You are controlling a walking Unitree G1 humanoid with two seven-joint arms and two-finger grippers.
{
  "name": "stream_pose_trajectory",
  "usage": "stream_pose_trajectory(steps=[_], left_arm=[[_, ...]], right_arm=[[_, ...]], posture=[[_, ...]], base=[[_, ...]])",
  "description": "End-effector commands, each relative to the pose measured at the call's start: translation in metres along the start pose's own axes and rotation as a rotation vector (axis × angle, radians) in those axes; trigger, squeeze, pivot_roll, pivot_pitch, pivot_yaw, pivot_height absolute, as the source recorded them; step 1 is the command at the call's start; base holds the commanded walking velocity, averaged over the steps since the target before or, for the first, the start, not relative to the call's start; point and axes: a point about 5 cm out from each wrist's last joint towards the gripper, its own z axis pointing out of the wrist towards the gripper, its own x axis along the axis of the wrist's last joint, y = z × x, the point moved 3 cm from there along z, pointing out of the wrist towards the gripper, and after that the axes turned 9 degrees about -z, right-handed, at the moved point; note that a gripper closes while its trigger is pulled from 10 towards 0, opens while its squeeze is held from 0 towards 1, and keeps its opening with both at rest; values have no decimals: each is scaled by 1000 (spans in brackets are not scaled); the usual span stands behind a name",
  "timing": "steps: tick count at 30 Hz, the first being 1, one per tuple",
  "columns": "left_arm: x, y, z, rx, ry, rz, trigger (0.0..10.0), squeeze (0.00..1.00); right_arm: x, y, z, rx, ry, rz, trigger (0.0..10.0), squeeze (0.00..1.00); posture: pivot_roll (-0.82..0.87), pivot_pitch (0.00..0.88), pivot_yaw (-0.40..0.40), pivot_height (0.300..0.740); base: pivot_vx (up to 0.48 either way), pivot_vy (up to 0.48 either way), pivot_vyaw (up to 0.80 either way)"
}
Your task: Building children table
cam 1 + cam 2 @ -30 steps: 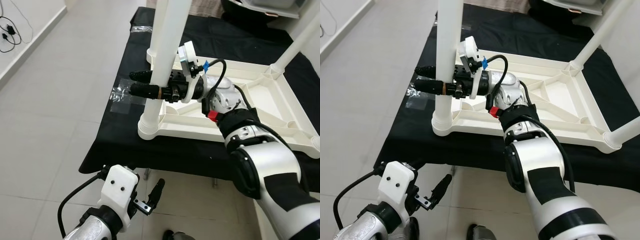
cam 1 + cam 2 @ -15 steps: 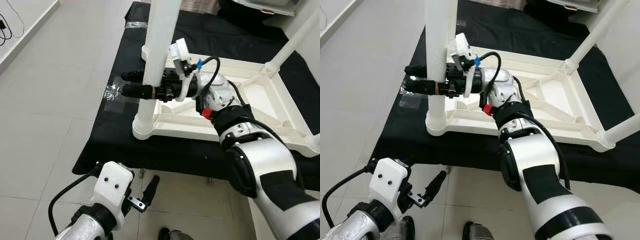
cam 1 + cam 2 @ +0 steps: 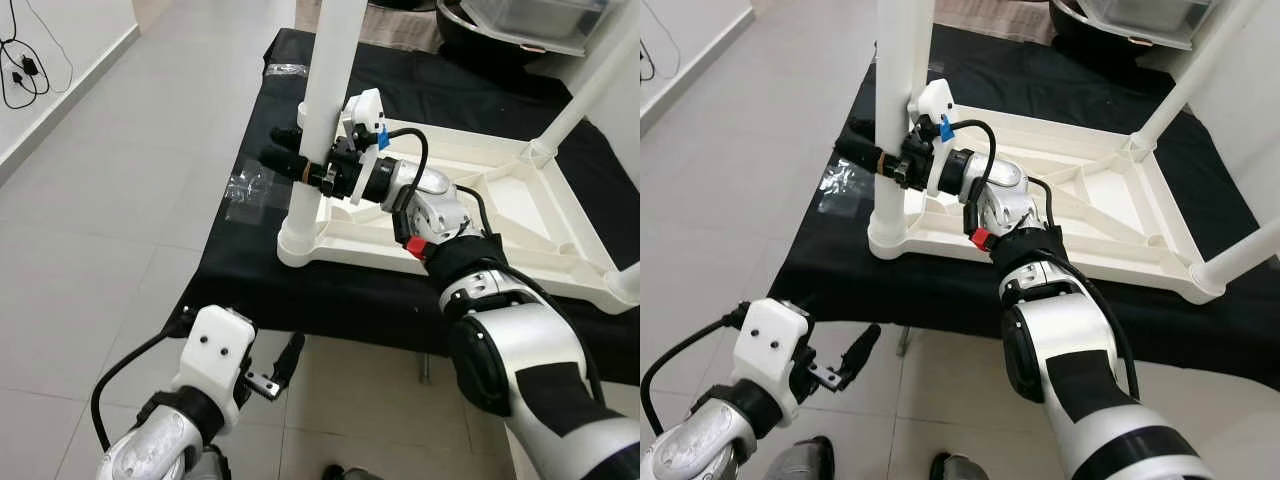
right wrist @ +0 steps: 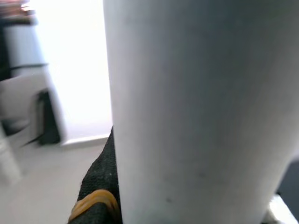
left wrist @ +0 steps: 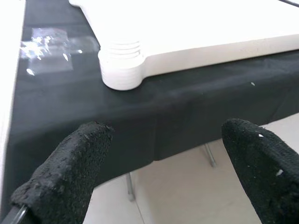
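Overhead, upturned white table [image 3: 520, 215], legs [image 3: 325, 110] upright

Both head views are bright and evenly lit, sharp across the frame, with soft shadows on the pale floor [image 3: 120, 200]. The clear tape [image 3: 250, 190] at left centre glints against the black cloth [image 3: 830, 270]. The left wrist view washes out white along its top. The right wrist view is blurred, glaring at upper left.
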Motion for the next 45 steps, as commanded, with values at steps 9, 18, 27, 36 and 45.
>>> stream_pose_trajectory(steps=[9, 18, 27, 36, 45], left_arm=[[-5, -3, 9, -15, -7, -5, 10000, 0], [-7, -5, 11, -15, -5, 0, 10000, 0], [-8, -4, 11, -24, 3, -1, 10000, 0], [-8, -3, 9, -24, 7, 2, 10000, 0], [-6, 0, 10, -28, 18, -6, 10000, 0]], right_arm=[[-54, 21, -20, -546, -240, 108, 10000, 0], [-55, 24, -18, -815, -282, 140, 10000, 0], [-45, 26, -16, -1179, -302, 179, 10000, 0], [-41, 23, -30, -1515, -330, 173, 10000, 0], [-38, 12, -31, -1699, -389, 186, 10000, 0]], posture=[[153, 205, -142, 740], [153, 200, -145, 740], [151, 202, -151, 740], [158, 208, -156, 740], [169, 219, -164, 740]], base=[[0, 0, 0], [0, 0, 0], [0, 0, 0], [0, 0, 0], [0, 0, 0]])
